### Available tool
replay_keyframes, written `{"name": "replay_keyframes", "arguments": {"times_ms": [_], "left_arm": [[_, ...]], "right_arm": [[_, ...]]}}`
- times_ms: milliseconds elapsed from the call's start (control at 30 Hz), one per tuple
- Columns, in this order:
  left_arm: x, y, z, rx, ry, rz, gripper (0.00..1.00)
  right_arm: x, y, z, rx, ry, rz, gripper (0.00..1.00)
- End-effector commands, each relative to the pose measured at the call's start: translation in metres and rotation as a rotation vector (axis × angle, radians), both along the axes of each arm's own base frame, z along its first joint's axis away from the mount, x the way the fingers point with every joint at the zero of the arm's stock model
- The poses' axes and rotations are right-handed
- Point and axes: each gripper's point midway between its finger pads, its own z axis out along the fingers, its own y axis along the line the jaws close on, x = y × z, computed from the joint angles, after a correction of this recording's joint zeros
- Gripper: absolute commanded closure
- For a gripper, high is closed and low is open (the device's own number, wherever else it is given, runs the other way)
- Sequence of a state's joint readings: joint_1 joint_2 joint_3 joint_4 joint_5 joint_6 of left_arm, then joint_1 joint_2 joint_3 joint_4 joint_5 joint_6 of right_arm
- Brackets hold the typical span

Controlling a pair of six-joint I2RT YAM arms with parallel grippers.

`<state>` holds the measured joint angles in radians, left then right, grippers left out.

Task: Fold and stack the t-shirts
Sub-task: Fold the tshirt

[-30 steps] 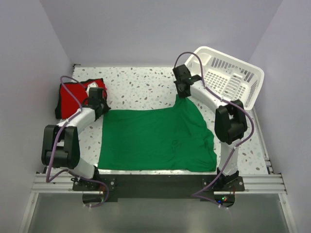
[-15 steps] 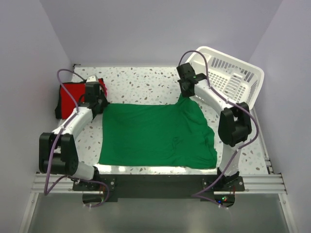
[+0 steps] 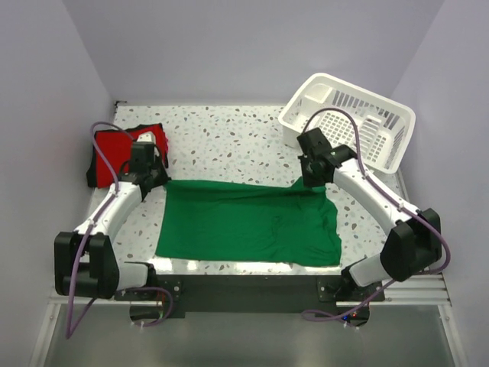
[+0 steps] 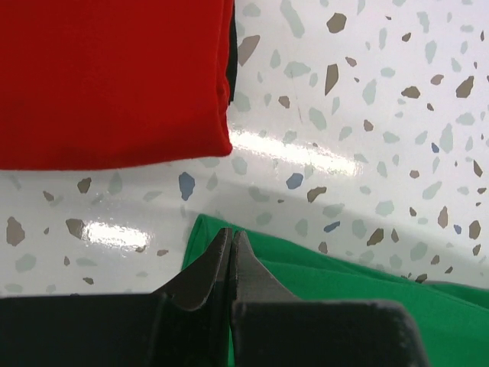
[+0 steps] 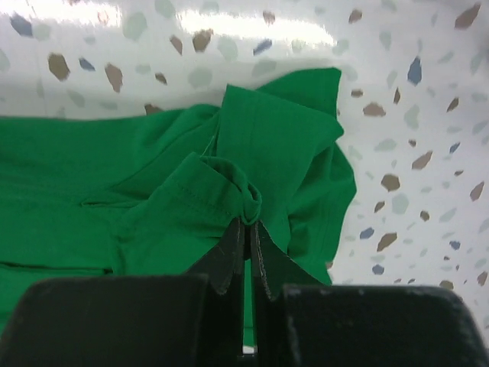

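Table (image 3: pixel 229 130) carrying the green shirt (image 3: pixel 244 222) across its near middle, far edge apparently doubled toward the front. By this reading the first fold is begun but not finished. Red shirt (image 3: pixel 111 149) sits folded at the far-left corner, apparently done, so stacking is left. Left gripper (image 4: pixel 229 245), jaws closed, pinches the green shirt's far-left corner. Right gripper (image 5: pixel 244 225), jaws closed, pinches a bunched fold at the far-right corner.
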<state>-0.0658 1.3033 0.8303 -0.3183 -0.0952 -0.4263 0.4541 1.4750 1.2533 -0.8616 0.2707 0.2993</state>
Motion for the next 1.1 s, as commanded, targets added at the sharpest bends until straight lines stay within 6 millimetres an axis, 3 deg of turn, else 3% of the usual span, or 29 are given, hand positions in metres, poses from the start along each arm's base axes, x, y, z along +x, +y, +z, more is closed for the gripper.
{"name": "replay_keyframes", "arguments": {"times_ms": [0,233,433,667,900,933,967,1000,1067], "left_arm": [[-0.012,-0.001,0.010,-0.008,-0.010,-0.023,1.00],[-0.038,0.002,0.007,0.001,0.061,-0.016,1.00],[-0.062,0.006,0.001,0.002,0.132,0.018,1.00],[-0.074,0.006,0.013,-0.025,0.138,0.066,1.00],[-0.104,0.008,0.006,-0.036,0.224,0.105,0.99],[-0.111,0.008,0.004,-0.035,0.247,0.108,0.90],[-0.113,0.008,0.009,-0.044,0.229,0.111,0.70],[-0.115,0.008,0.011,-0.047,0.223,0.116,0.60],[-0.119,0.008,0.021,-0.058,0.194,0.124,0.38]], "right_arm": [[-0.035,-0.004,0.002,0.036,0.033,-0.049,1.00],[-0.077,-0.012,-0.003,0.060,0.055,-0.088,1.00],[-0.106,-0.002,-0.007,0.075,0.082,-0.068,1.00],[-0.131,0.004,-0.014,0.076,0.100,-0.073,1.00],[-0.154,0.012,-0.031,0.055,0.149,-0.038,1.00],[-0.158,0.012,-0.035,0.046,0.160,-0.033,1.00],[-0.163,0.015,-0.037,0.048,0.170,-0.019,1.00],[-0.168,0.014,-0.041,0.038,0.186,-0.009,1.00],[-0.178,0.018,-0.043,0.036,0.200,0.020,0.87]]}}
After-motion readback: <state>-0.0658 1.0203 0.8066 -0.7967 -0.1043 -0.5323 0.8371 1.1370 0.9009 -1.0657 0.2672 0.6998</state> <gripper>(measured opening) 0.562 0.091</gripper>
